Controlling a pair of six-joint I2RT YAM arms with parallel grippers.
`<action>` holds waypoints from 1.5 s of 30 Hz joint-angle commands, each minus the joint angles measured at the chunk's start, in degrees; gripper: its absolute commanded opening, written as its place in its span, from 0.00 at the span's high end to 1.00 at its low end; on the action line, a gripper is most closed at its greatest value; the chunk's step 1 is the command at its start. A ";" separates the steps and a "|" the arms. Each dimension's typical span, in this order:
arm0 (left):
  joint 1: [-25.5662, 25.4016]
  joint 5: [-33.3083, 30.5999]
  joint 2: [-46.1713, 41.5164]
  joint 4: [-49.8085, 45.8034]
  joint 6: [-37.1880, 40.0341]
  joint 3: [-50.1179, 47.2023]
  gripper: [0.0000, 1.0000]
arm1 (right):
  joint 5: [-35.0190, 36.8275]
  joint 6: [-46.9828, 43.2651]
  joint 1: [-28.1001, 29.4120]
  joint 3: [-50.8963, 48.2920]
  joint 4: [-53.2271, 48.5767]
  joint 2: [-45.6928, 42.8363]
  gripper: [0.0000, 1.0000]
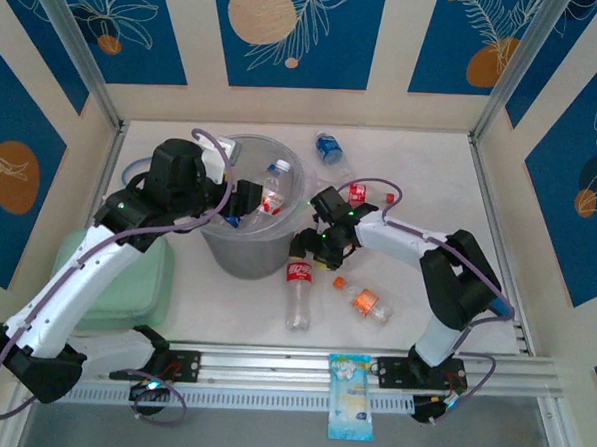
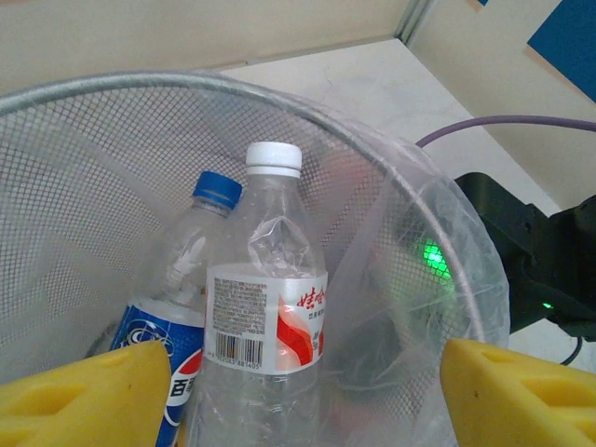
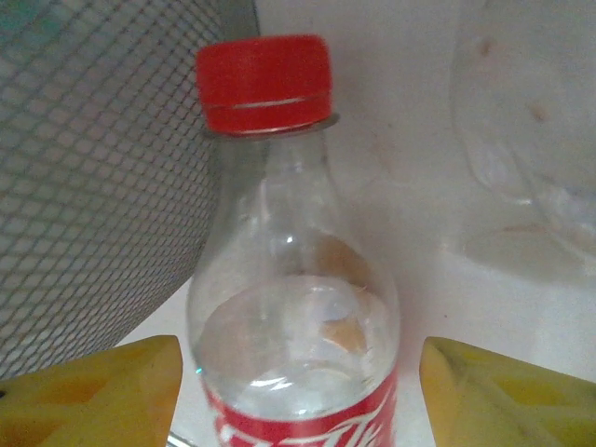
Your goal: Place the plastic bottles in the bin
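The task was judged to be partly done. Left of the surface's centre, the bin (image 1: 235,252) was seen to hold at least two plastic bottles: a blue-capped Pepsi bottle (image 2: 172,307) and, just beside it, a white-capped bottle with a red-and-white label (image 2: 265,307), both leaning upright against the mesh wall. What lay lower in the bin could not be made out. The left gripper (image 1: 244,196) was held over the bin's mouth with its yellow pads (image 2: 84,396) spread wide and nothing gripped. The white-capped bottle stood between them in the wrist view but was touched by neither, so it was counted as delivered.

Four bottles were counted outside the bin. Just right of the bin's wall, a red-capped Coca-Cola bottle (image 3: 289,326) lay with its cap toward the bin. It was straddled by the right gripper (image 1: 310,246), whose jaws were released, with a gap visible between pad and bottle on at least one side, so no grasp was judged to have been made. Further right, toward the near edge, an orange-labelled bottle (image 1: 366,302) lay on its side. A red-labelled bottle (image 1: 363,194) lay beyond the right arm, and a blue-labelled bottle (image 1: 329,147) lay near the far edge.

Those four were judged to be left, the Coca-Cola bottle being the one between the right gripper's open jaws.
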 commanded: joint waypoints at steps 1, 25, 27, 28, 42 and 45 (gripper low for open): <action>-0.34 1.73 -1.40 2.40 -2.00 -1.64 0.24 | -0.13 1.09 0.28 0.94 0.81 1.11 0.31; -0.32 1.91 -0.86 2.83 -2.34 1.76 0.24 | 3.40 1.75 -1.44 -5.97 -0.21 -16.57 0.56; -0.34 2.55 0.06 3.42 -2.13 2.82 0.23 | 4.23 1.03 -3.38 -7.02 -2.85 -21.49 0.57; -0.34 2.87 0.43 3.77 -2.14 3.19 0.23 | 4.18 0.84 -4.63 -7.64 -3.52 -23.89 0.58; -0.43 12.53 7.40 9.15 -6.28 10.73 0.21 | -14.23 -11.50 -33.37 -0.98 -4.91 -45.83 0.64; -0.43 17.88 8.78 12.09 -7.92 12.00 0.20 | -16.87 -16.26 -33.69 1.70 -2.50 -45.51 0.65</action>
